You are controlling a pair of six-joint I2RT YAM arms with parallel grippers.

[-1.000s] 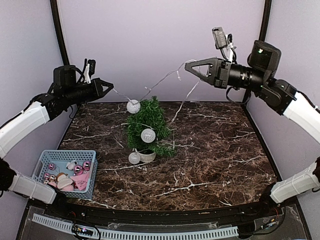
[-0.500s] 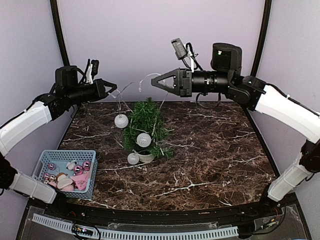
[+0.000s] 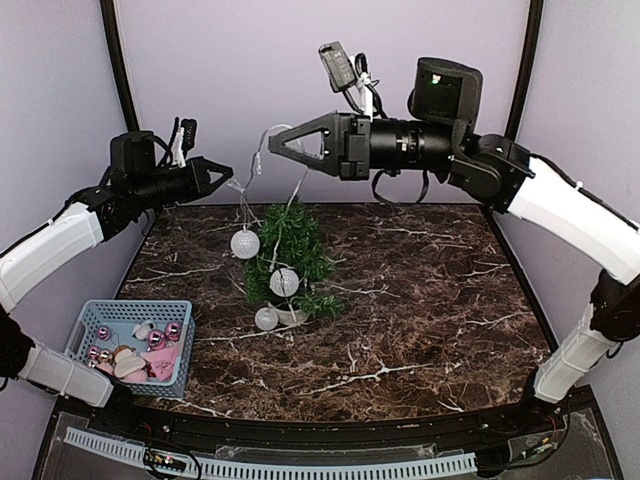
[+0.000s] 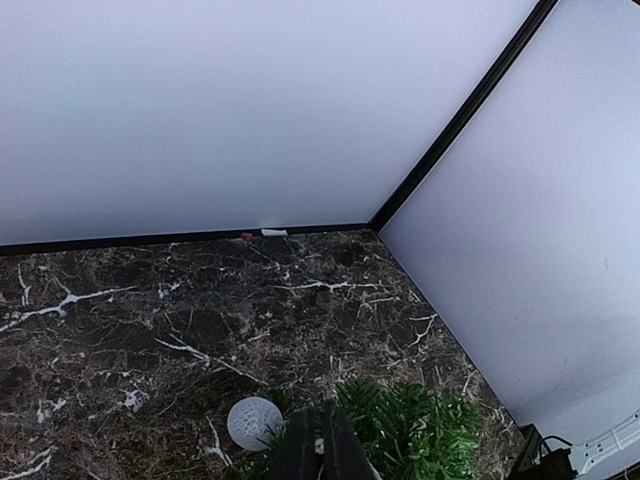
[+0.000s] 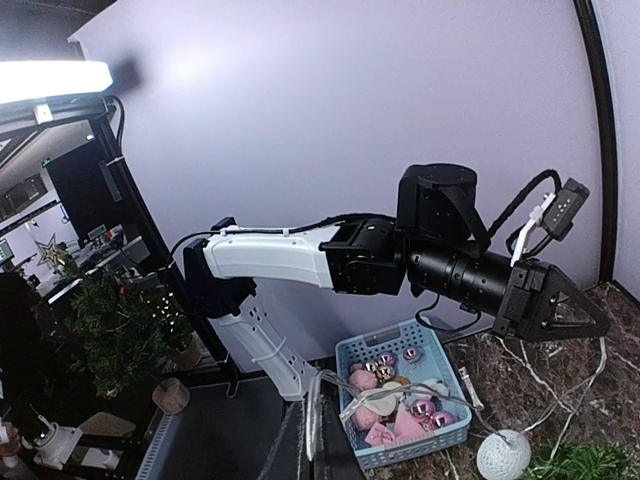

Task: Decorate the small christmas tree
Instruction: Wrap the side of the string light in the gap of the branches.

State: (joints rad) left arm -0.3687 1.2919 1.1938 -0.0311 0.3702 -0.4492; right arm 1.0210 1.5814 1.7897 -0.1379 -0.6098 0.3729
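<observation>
Tree: the small christmas tree (image 3: 293, 245) stands upright in its white pot (image 3: 294, 314) on the dark marble table (image 3: 430, 300), left of centre.
Right gripper: the right gripper (image 3: 270, 142) hangs in the air at 12 o'clock from the treetop in the overhead view, clear of the branches, its fingers pinched onto a thin white garland wire (image 3: 261, 160).
Left gripper: the left gripper (image 3: 226, 176) hovers at 10 o'clock from the tree, apart from it, its fingers also closed on the wire.
Garland: 3 white balls. 1 ball (image 3: 245, 243) dangles at the tree's 9 o'clock just beside the needles, 1 (image 3: 284, 282) lies against the lower branches, and 1 (image 3: 267, 318) sits just beside the pot at its 9 o'clock.
Basket: a blue basket (image 3: 135, 308) at 8 o'clock from the tree, well apart, by the near-left table corner. It holds pink baubles (image 3: 160, 340) and a few pale pieces too small to tell.
</observation>
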